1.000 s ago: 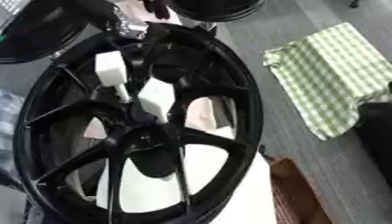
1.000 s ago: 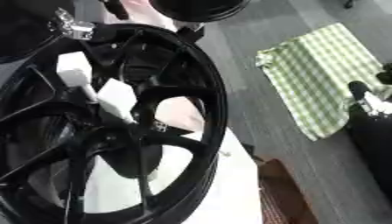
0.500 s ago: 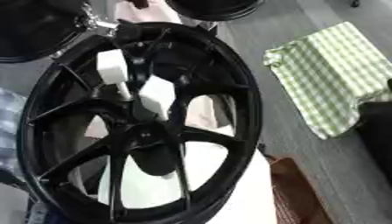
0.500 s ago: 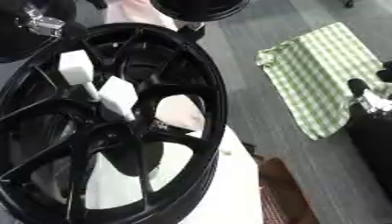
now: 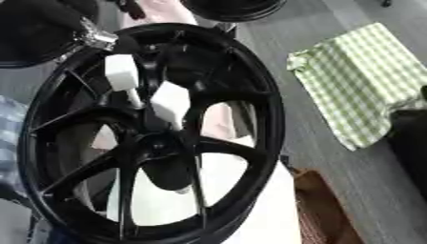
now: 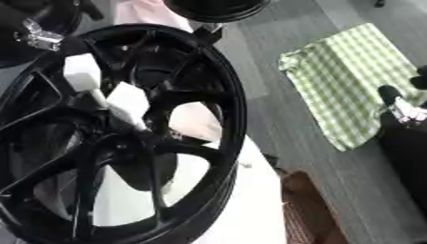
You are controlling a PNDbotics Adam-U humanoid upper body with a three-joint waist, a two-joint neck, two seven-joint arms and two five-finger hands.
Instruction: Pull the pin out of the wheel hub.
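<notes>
At the wheel hub (image 5: 158, 143), centre of the black spoked wheel (image 5: 250, 95) lying on a white surface (image 6: 250, 209), two white blocks (image 5: 171, 102) sit on the spokes; the pin cannot be made out. Left hand's wrist (image 5: 92, 35) meets the upper-left rim, finger state cannot be told. Green checked cloth (image 5: 359, 81) lies well apart on the floor.

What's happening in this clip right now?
A black spoked wheel fills the view, lying on a white surface. Two white blocks stand near its hub. The robot's left arm comes in at the upper left, with a silver joint over the wheel's rim; its hand cannot be made out. The right hand shows at the right edge, away from the wheel. A green checked cloth lies on the floor.
</notes>
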